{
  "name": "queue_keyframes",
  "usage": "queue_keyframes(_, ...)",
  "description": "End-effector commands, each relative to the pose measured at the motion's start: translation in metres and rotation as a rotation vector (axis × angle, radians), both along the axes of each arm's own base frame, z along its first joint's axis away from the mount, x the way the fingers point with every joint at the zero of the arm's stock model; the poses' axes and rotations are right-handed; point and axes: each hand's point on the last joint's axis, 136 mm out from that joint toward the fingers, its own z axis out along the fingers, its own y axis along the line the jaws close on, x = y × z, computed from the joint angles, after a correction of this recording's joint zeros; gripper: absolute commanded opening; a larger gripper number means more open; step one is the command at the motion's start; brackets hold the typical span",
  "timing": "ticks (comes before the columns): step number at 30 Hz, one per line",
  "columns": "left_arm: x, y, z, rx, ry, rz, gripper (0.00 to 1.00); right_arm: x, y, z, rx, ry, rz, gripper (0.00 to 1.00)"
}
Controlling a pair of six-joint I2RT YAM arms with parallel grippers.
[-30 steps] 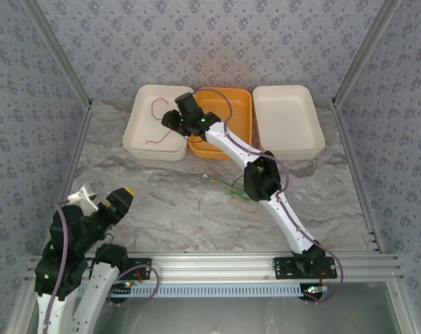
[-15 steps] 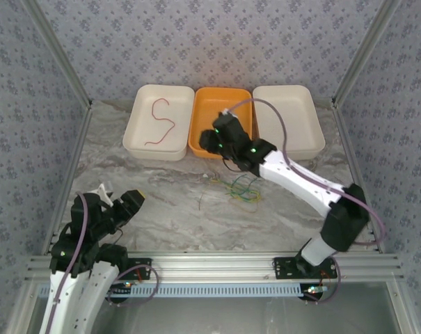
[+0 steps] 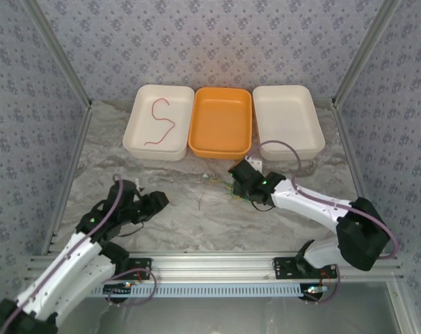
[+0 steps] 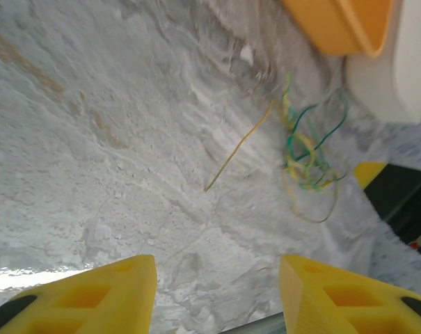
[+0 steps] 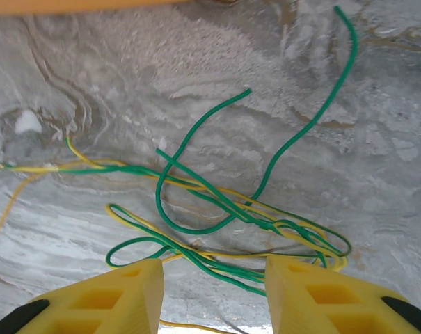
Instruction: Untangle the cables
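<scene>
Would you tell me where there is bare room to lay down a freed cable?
The orange tray and the right white tray hold nothing. Bare marble lies between the left white tray and the left gripper. Crowded: the green and yellow tangle under the right gripper.

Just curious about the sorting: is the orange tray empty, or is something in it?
Empty: the orange tray shows only its bare bottom in the view from above, with nothing lying inside.

This is a robot lab cell: an aluminium frame rail runs at 6 o'clock, and patterned wall panels enclose the marble-look bench.
</scene>
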Motion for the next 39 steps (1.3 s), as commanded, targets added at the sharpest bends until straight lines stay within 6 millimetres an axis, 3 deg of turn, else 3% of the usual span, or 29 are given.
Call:
queue_keyframes(1,0.023,-0.016,0.009,0.051,-0.091,0.008,0.48,0.006,0.022,-0.008,-0.079,0.001,0.180,0.44)
queue_keyframes(9,0.036,-0.056,-0.014,0.128,-0.083,-0.074,0.44,0.017,0.042,-0.039,-0.198,0.103,0.338,0.41)
queue_keyframes(15,0.051,-0.084,-0.026,0.143,-0.092,-0.124,0.52,0.023,0.034,-0.051,-0.233,0.120,0.316,0.38)
queue_keyframes(20,0.064,-0.111,-0.038,0.196,-0.104,-0.198,0.54,0.025,0.037,-0.054,-0.215,0.119,0.334,0.21)
queue_keyframes(24,0.074,-0.123,-0.062,0.288,-0.070,-0.242,0.56,0.022,0.033,-0.048,-0.202,0.103,0.333,0.07)
queue_keyframes(29,0.090,-0.131,-0.082,0.349,-0.078,-0.247,0.54,0.018,0.032,-0.035,-0.173,0.069,0.341,0.00)
queue_keyframes(33,0.091,-0.143,-0.092,0.357,-0.075,-0.266,0.39,0.018,0.029,-0.025,-0.163,0.048,0.332,0.00)
queue_keyframes(35,0.092,-0.134,-0.095,0.406,-0.070,-0.234,0.09,0.019,0.027,-0.017,-0.152,0.029,0.323,0.00)
queue_keyframes(36,0.092,-0.128,-0.095,0.423,-0.074,-0.213,0.00,0.019,0.026,-0.011,-0.149,0.015,0.315,0.00)
queue_keyframes(39,0.092,-0.099,-0.081,0.479,-0.121,-0.125,0.00,0.020,0.009,0.011,-0.147,-0.038,0.252,0.00)
